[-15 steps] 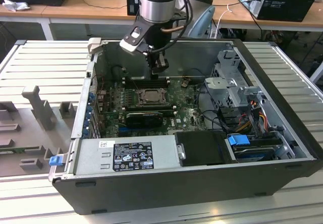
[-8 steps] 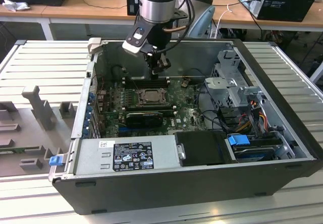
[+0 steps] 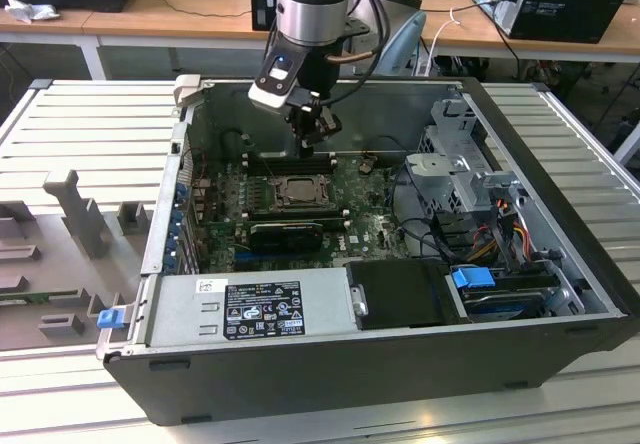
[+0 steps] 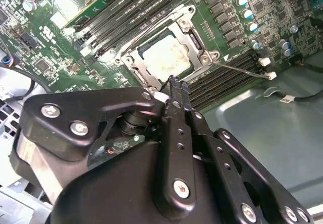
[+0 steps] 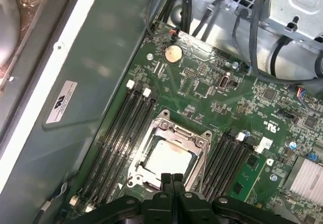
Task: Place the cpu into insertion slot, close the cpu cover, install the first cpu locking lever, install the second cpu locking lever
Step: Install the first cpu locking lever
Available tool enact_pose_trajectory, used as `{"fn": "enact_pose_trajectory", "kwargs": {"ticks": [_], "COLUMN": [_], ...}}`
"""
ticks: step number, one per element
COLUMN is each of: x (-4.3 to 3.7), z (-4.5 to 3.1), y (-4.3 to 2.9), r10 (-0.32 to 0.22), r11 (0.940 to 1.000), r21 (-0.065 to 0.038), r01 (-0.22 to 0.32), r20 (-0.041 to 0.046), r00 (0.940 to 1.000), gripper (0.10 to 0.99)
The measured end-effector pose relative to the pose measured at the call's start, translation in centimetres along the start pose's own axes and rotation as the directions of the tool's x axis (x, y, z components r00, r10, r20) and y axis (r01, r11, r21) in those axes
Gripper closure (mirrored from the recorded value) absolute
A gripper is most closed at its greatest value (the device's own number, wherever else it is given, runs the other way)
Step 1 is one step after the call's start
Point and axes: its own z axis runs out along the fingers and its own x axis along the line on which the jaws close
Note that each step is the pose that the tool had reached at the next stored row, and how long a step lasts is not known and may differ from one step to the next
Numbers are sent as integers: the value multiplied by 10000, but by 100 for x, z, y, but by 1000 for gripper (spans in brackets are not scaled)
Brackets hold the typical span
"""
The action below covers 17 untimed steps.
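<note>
A grey slatted metal table (image 3: 90, 114) carries the open dark computer case (image 3: 400, 364) I am working in. On its green motherboard (image 3: 370, 229), the small pale silver-grey square cpu (image 5: 169, 158) lies in the black-rimmed square insertion slot (image 5: 151, 142). The dull-metal cpu cover frame (image 5: 166, 124) lies flat around it. Just beyond and above, my black gripper (image 3: 308, 147) hovers with its fingers pressed together, holding nothing. Wooden benches (image 3: 180, 9) stand behind.
</note>
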Motion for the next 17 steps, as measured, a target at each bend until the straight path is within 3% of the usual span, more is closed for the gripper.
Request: {"fn": "enact_pose_trajectory", "kwargs": {"ticks": [17], "x": [0], "z": [0], "y": [0], "r10": [-1090], "r11": [9940], "r21": [21], "r01": [1090], "r20": [-14], "r00": [9940], "gripper": [980]}}
